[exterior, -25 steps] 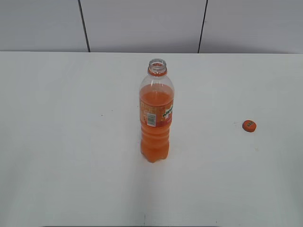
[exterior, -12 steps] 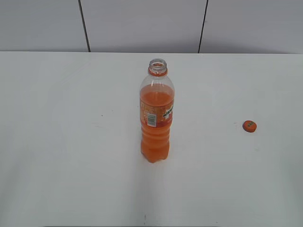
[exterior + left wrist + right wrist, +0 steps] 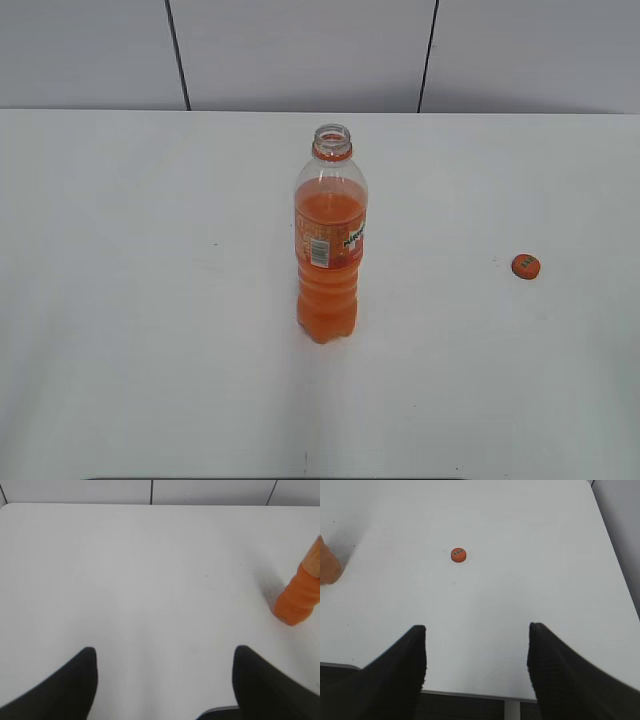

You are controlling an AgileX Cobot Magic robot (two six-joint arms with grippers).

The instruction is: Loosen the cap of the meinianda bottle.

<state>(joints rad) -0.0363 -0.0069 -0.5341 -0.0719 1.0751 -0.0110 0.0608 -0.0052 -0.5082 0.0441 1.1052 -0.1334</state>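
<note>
We have the meinianda bottle [image 3: 331,240] standing upright mid-desk [image 3: 130,300], mouth bare, and the cap [image 3: 526,266] lying flat on the desk well off to its right. So the cap is already off the neck.

Our left gripper [image 3: 165,680] hangs well above bare desk, fingers [image 3: 75,685] apart and holding nothing, with the bottle's base at the right edge of its view. Our right gripper [image 3: 476,670] is likewise spread and empty, and the cap sits out ahead of it, well apart.

Handling, as we judge it: the bottle is about two-thirds full, so it has some weight and a steady base, but the clear plastic wall will give under a squeeze and, being uncapped, it could spill if tipped. The ridged waist below the label [image 3: 330,240] looks the firmest place to hold. The cap is light, stiff and ribbed at the rim, best pinched across its edges.

Writing: the label shows a white barcode patch and slanted lettering we cannot read; the cap's top bears a dark mark, illegible.
</note>
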